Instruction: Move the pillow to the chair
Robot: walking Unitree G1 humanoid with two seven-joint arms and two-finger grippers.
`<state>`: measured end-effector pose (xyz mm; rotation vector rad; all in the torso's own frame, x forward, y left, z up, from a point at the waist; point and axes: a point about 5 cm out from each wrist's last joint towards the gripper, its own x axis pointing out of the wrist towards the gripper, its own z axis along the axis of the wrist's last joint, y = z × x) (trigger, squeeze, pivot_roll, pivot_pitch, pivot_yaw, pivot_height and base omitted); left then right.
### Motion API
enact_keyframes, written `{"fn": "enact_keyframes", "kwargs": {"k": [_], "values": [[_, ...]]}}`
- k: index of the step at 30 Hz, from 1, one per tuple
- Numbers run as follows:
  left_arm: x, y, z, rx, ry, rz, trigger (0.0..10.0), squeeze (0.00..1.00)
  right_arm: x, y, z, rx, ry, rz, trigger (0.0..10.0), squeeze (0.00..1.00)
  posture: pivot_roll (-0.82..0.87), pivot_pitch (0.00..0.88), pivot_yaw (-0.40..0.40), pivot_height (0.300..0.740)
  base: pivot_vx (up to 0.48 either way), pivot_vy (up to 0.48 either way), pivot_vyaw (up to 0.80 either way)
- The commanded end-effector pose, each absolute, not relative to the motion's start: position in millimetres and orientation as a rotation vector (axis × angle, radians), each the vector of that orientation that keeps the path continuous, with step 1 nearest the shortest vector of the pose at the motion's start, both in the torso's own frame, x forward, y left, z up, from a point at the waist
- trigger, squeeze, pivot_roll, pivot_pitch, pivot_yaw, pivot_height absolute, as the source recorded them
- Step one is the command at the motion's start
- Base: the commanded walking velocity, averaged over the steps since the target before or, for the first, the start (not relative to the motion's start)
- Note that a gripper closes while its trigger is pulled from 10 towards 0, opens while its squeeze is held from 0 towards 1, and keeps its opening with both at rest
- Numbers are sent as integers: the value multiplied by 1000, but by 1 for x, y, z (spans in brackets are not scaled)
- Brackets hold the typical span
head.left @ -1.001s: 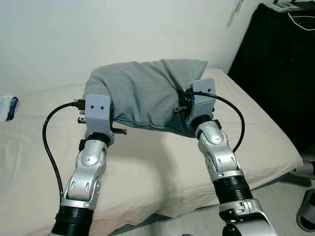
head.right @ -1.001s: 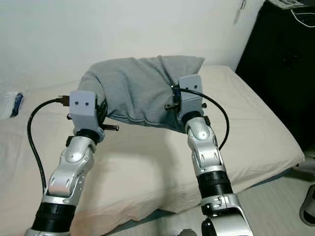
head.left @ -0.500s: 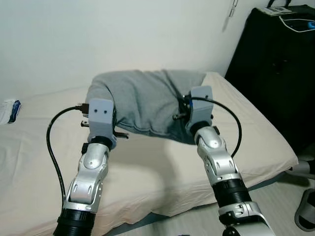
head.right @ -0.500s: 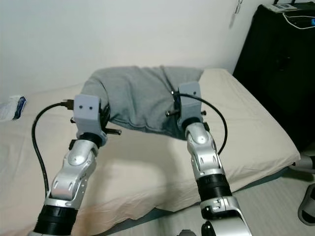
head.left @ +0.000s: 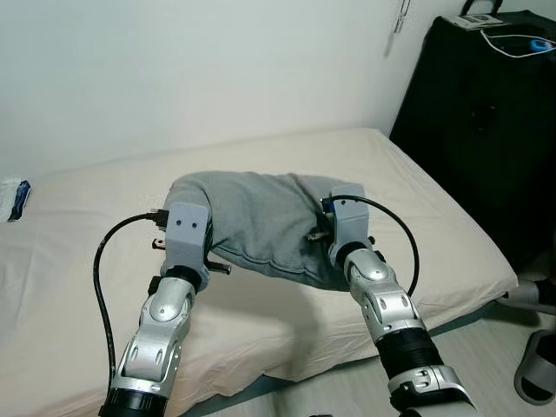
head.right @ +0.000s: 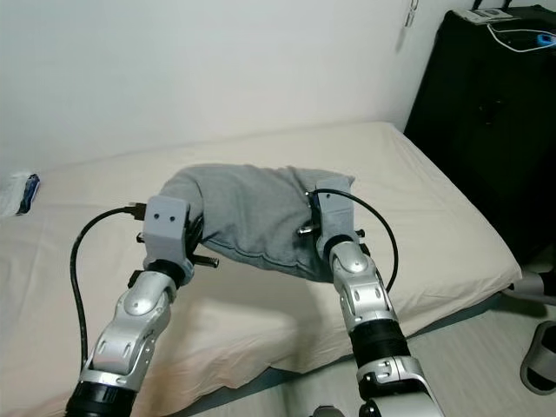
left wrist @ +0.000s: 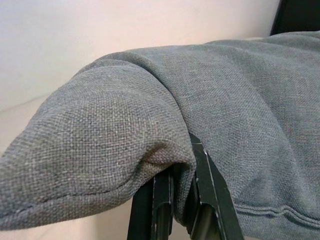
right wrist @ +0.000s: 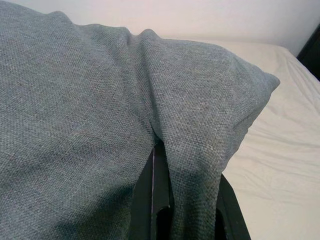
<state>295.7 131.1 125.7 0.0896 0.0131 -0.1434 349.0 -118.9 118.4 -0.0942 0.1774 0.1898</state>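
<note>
A grey pillow (head.left: 256,217) hangs between my two arms, lifted just above the cream bed (head.left: 78,261). My left gripper (left wrist: 184,200) is shut on the pillow's left end, with fabric bunched between its black fingers (left wrist: 162,200). Shut on the right end is my right gripper (right wrist: 187,205), with a fold of cloth pinched between its fingers (right wrist: 152,195). In the eye views both grey wrist housings, left (head.left: 187,233) and right (head.left: 347,217), press against the pillow's sides and hide the fingers.
A tall black case (head.left: 486,122) with white cables on top stands right of the bed. A grey slipper (head.left: 534,365) and a chair-like leg (head.left: 526,295) lie on the floor at the right. A small packet (head.left: 10,198) rests at the bed's far left.
The whole picture has shifted, showing more of the bed and wall: the camera has moved. The pillow now sits lower in view, with both grippers holding it as before.
</note>
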Motion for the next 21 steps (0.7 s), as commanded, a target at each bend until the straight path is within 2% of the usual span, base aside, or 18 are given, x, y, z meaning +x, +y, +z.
{"fn": "enact_keyframes", "kwargs": {"k": [1, 7, 12, 21], "values": [[294, 120, 127, 97, -13, -204, 10000, 0, 349, -107, 124, -105, 155, 230, 10000, 0, -21, 108, -34, 740, 0, 0, 0], [293, 118, 126, 98, -17, -208, 10000, 0, 350, -106, 124, -105, 155, 233, 10000, 0, -19, 108, -35, 740, 0, 0, 0], [293, 119, 126, 99, -17, -210, 10000, 0, 349, -105, 124, -94, 149, 256, 10000, 0, -19, 108, -35, 740, 0, 0, -531], [294, 118, 126, 104, -21, -215, 10000, 0, 349, -106, 124, -98, 154, 247, 10000, 0, -19, 109, -33, 740, 0, 0, -800]]}}
